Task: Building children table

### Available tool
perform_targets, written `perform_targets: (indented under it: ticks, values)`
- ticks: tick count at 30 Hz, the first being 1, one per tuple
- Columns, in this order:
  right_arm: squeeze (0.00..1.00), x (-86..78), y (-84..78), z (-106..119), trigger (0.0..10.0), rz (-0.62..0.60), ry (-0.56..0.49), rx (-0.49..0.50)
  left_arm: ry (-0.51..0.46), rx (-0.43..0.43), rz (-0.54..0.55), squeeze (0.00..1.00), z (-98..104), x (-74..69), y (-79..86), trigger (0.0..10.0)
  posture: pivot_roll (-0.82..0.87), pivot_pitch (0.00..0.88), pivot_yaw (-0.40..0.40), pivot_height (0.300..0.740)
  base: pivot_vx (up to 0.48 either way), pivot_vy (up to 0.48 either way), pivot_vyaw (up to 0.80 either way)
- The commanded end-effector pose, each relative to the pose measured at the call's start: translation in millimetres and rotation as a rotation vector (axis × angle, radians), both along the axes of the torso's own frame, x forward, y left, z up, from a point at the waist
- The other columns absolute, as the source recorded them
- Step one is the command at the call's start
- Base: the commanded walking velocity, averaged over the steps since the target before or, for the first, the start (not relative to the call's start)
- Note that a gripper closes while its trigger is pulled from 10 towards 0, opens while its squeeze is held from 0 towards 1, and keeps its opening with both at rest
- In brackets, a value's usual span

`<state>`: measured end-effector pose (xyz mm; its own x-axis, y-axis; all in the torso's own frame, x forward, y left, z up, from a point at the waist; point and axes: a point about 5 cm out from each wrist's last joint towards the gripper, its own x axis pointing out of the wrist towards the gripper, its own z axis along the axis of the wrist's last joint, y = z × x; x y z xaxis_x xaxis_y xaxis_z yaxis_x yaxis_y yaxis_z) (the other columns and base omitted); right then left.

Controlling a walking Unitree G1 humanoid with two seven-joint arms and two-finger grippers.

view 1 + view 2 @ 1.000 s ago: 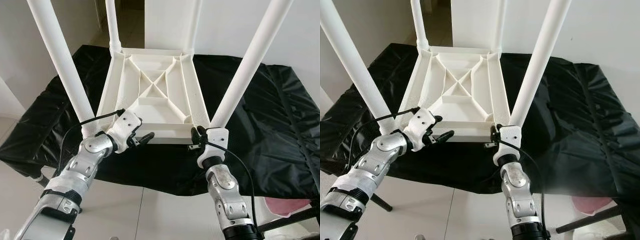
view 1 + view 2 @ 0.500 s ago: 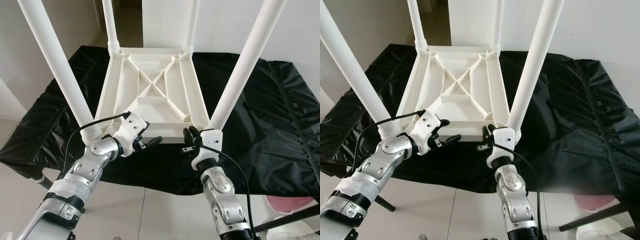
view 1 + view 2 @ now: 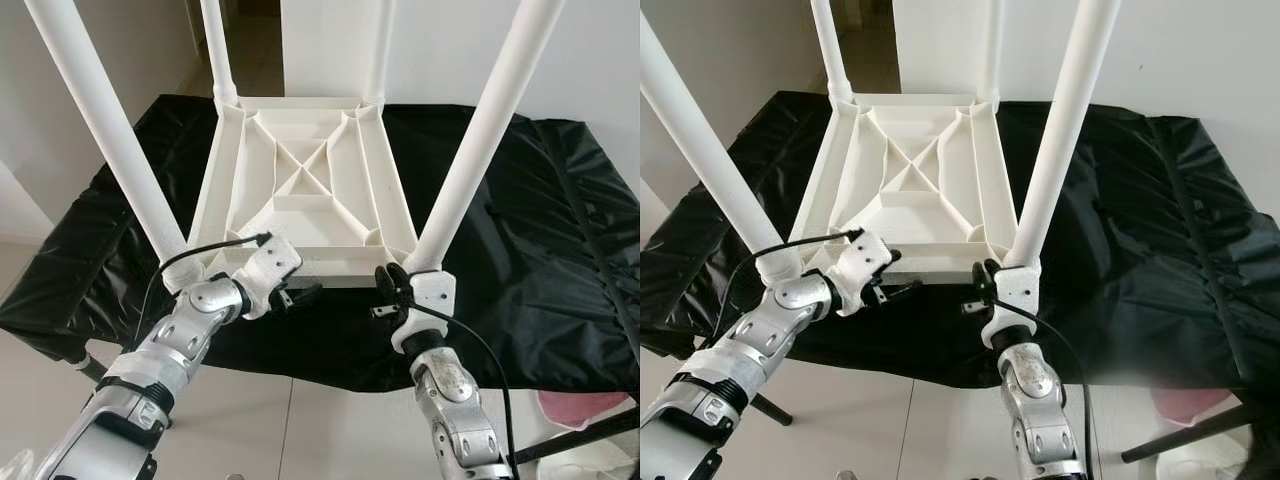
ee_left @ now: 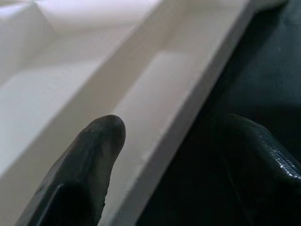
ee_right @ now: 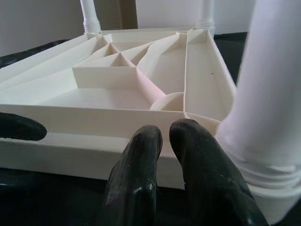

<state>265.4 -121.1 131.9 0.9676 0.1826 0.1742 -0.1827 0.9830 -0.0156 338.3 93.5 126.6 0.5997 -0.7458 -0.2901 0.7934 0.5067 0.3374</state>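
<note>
A white plastic children's table (image 3: 305, 190) is lying upside down on a desk draped in a black cloth (image 3: 520, 230), with its ribbed underside facing up and its four legs rising upward. It is sitting toward the far edge of the desk, with a wide band of black cloth between its near rim and the desk's near edge.

The left end effector (image 3: 298, 295) is reaching in at the near left corner of the table, beside the near left leg (image 3: 105, 140). In the left wrist view its fingers (image 4: 89, 165) are standing spread apart, one over the white rim and the other over the black cloth, with the table's edge between them; they are not gripping anything.

The right end effector (image 3: 388, 290) is sitting at the near right corner, just beside the base of the near right leg (image 3: 475, 150). In the right wrist view its two fingertips (image 5: 141, 165) are pressed together side by side, clenched on nothing, with their tips right against the near rim of the table.
</note>
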Motion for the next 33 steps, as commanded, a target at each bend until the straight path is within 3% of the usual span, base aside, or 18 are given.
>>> perform_targets:
  ticks: [1,4,7,11,12,13,14,16,17,18,29,33]
  values:
    - [0.0,-2.2,-3.9,-1,10.0,-0.014,0.005,0.002,0.127,0.09,-0.143,0.0,-12,-5.9,2.0,10.0,-0.1,0.064,0.073,0.74,0.0,0.0,0.0]
    - [0.0,-3.2,-7.7,-2,10.0,-0.032,0.006,-0.004,0.185,0.144,-0.062,0.0,-18,0.4,4.9,10.0,-0.1,0.063,0.076,0.74,0.0,0.0,0.0]
    - [0.0,-3.2,-7.7,-2,10.0,-0.032,0.006,-0.004,0.185,0.144,-0.062,0.0,-18,0.4,4.9,10.0,-0.1,0.063,0.076,0.74,0.0,0.0,0.0]
    - [0.0,-2.9,-6.3,-3,10.0,-0.039,0.008,0.001,0.193,0.169,0.025,0.0,-19,9.6,6.7,10.0,-0.1,0.064,0.08,0.74,0.0,0.0,0.0]
    - [0.0,-2.6,-6.0,-2,10.0,-0.042,0.008,0.003,0.193,0.17,0.046,0.0,-19,11.5,8.8,8.1,-0.09,0.073,0.081,0.74,0.0,0.0,0.0]
    - [0.0,-2.6,-6.0,-2,10.0,-0.043,0.008,0.004,0.196,0.173,0.057,0.0,-19,12.5,10.3,8.1,-0.09,0.073,0.081,0.74,0.0,0.0,0.0]
    - [0.0,-1.9,-6.5,-2,10.0,-0.047,0.008,0.005,0.201,0.176,0.063,0.0,-20,12.7,12.5,2.5,-0.08,0.076,0.082,0.74,0.0,0.0,0.0]
    - [0.0,-1.9,-6.5,-2,10.0,-0.047,0.008,0.005,0.201,0.176,0.063,0.0,-20,12.7,12.5,2.5,-0.08,0.076,0.082,0.74,0.0,0.0,0.0]
    - [0.0,-1.5,-7.1,-2,10.0,-0.05,0.008,0.004,0.203,0.178,0.074,0.0,-21,12.6,15.1,2.0,-0.08,0.079,0.08,0.74,0.0,0.0,0.0]
    - [0.0,-1.1,-8.0,-2,10.0,-0.052,0.009,0.004,0.211,0.18,0.076,0.0,-22,12.0,17.4,0.0,-0.08,0.079,0.08,0.74,0.0,0.0,0.0]
    - [0.0,2.3,-11.6,-2,10.0,-0.058,0.011,-0.003,0.261,0.155,0.122,0.0,-34,1.1,31.4,0.0,-0.06,0.091,0.066,0.74,0.0,0.0,0.0]
    - [0.0,2.8,-11.1,-3,10.0,-0.049,0.017,-0.011,0.298,0.138,0.154,0.0,-45,-12.3,40.8,0.0,-0.06,0.097,0.062,0.74,0.0,0.0,0.0]
